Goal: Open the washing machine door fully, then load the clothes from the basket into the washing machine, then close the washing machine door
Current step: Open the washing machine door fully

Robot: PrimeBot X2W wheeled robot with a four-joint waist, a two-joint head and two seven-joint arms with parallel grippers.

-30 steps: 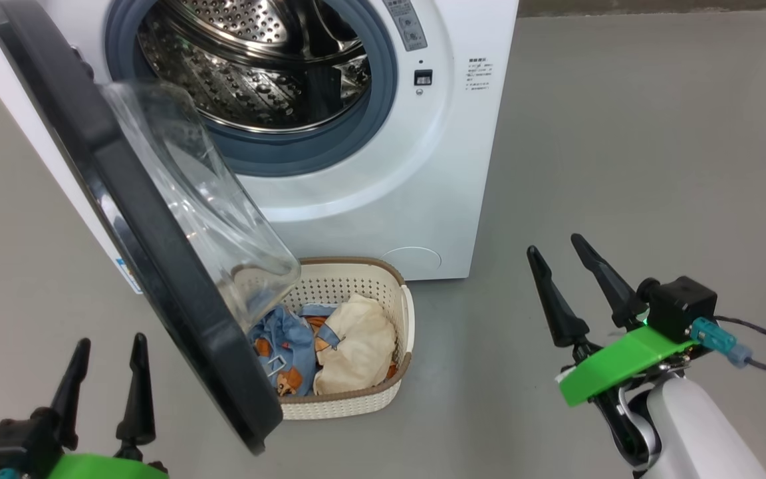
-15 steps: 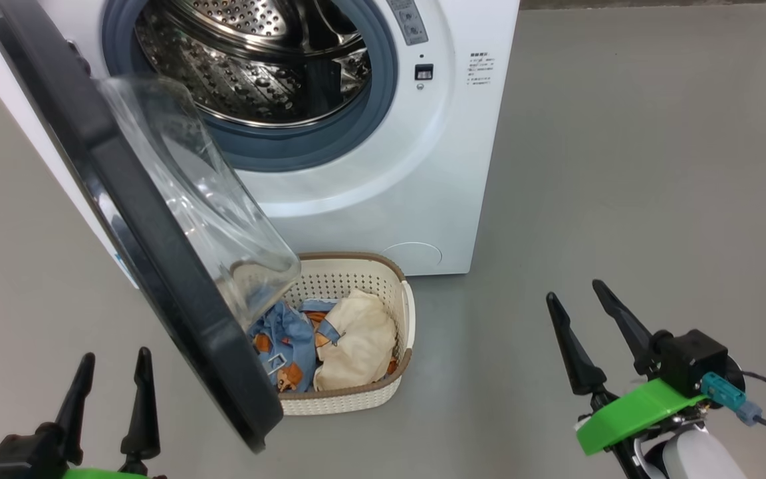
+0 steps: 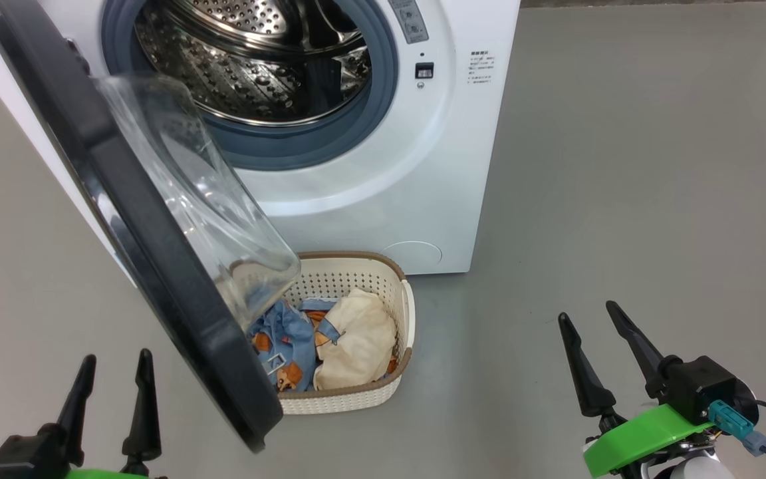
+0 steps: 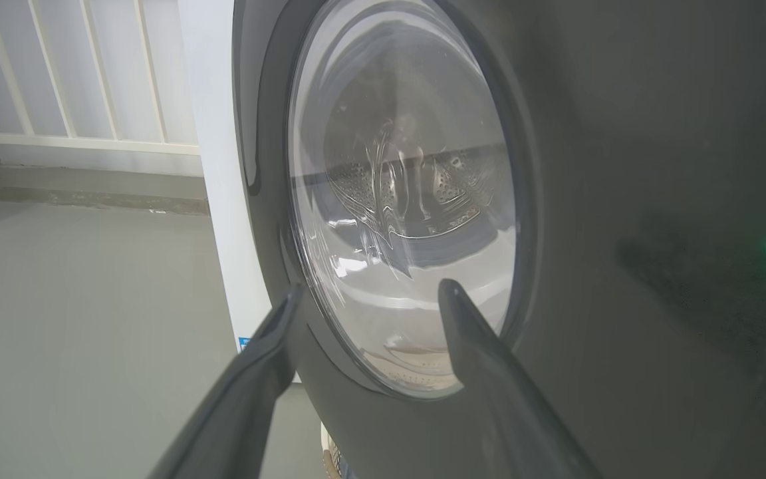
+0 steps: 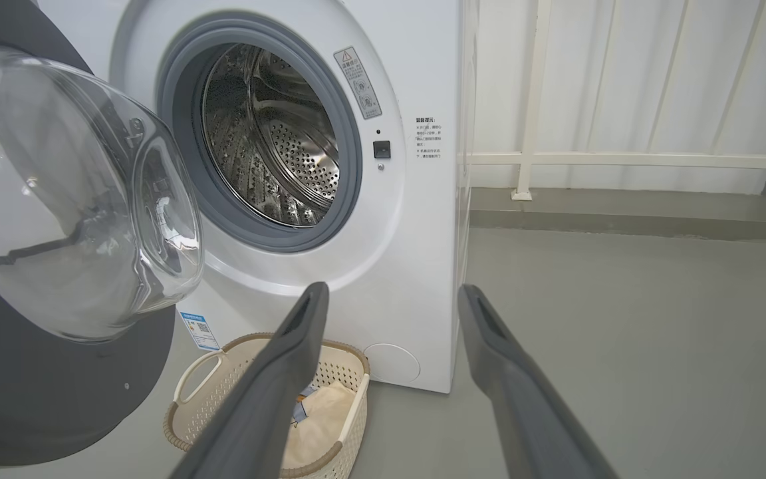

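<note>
Head view: we judge the clothes point(image 3: 355, 340) soft, light, best pinched at a raised fold; they lie in the perforated basket point(image 3: 356, 399), partly under the glossy door point(image 3: 185, 313). Our left gripper point(image 3: 117, 357) and right gripper point(image 3: 588, 310) stand wide, empty. Left wrist view: smooth glass bowl point(image 4: 403, 219) close ahead. Right wrist view: dimpled steel drum point(image 5: 270, 140), rubber-ringed.

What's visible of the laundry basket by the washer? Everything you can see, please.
The small cream-white perforated plastic basket, rounded rectangular with a brown woven-look rim and white side handles, stands upright on the grey floor in front of the big white front-loading washing machine. It holds a light blue garment printed with orange-brown figures beside a plain cream-white cloth garment. The open glossy black round door hides its left end in the head view.
</note>
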